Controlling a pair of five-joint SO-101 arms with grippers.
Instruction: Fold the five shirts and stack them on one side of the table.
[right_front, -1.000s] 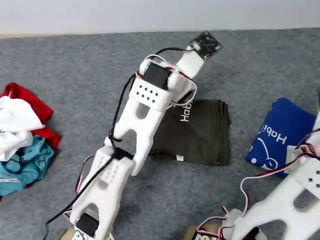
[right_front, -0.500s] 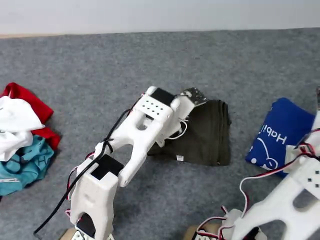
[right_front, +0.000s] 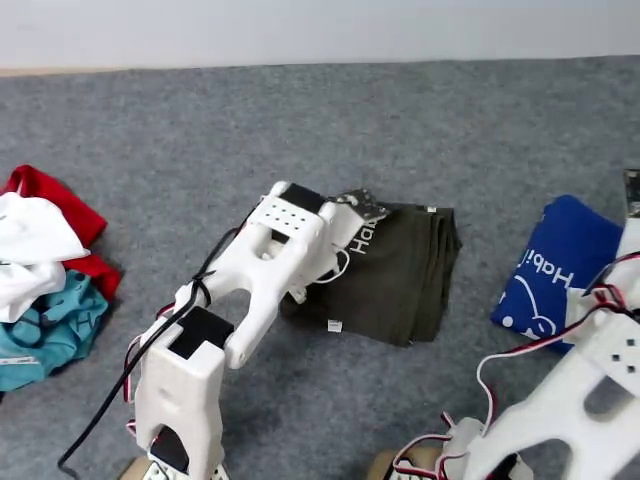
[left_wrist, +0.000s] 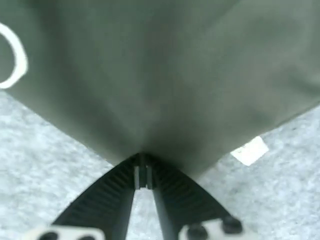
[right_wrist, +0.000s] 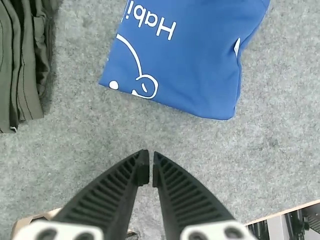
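Observation:
A folded dark olive shirt (right_front: 395, 275) lies mid-table, slightly turned. My left gripper (left_wrist: 142, 176) is shut on the olive shirt's (left_wrist: 165, 75) near-left edge, and the cloth fans out from its fingertips; from above that gripper (right_front: 345, 225) sits at the shirt's left side. A folded blue shirt (right_front: 555, 265) with white print rests at the right. My right gripper (right_wrist: 149, 167) hangs above bare carpet just in front of the blue shirt (right_wrist: 187, 55), its fingers nearly touching with nothing between them. Red (right_front: 60, 215), white (right_front: 30, 245) and teal (right_front: 50, 325) shirts lie crumpled in a heap at the left.
Grey carpet (right_front: 200, 130) covers the table, with a pale wall along the far edge. Open carpet lies behind the olive shirt and between it and the left heap. The table's edge (right_wrist: 292, 220) shows near the right arm's base.
The left arm has come down from a raised pose to the olive shirt's left edge and dragged it left and toward the front, turning it slightly. The right arm has barely moved.

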